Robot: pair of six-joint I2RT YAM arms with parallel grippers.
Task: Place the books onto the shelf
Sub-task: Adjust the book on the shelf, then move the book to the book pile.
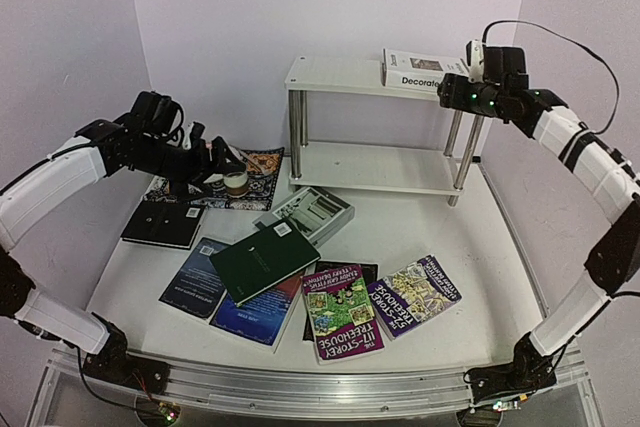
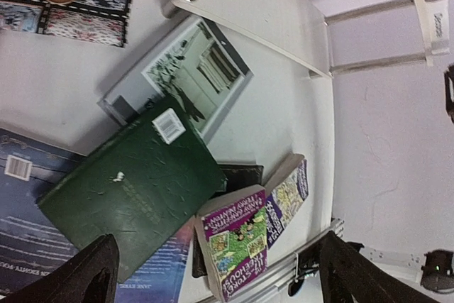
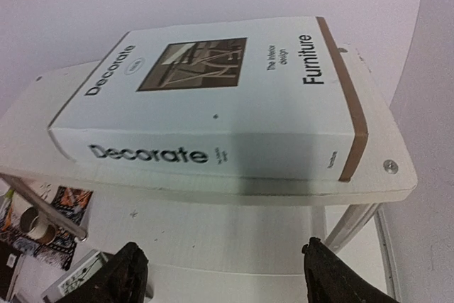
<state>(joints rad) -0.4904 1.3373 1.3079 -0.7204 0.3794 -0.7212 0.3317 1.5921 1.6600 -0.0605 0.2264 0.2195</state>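
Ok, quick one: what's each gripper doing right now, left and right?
Left gripper: open, holding nothing.
Right gripper: open, holding nothing; the Decorate book in front of it lies flat on the shelf.

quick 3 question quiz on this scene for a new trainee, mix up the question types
1. True or false: the Decorate book lies flat on the top board of the shelf.
2. The dark green book rests on: A the shelf's lower board; B other books; C the Decorate book.
3. Fill in: the fingers of the right hand stand ___, holding nothing.

Key: 1 true; 2 B; 3 open.
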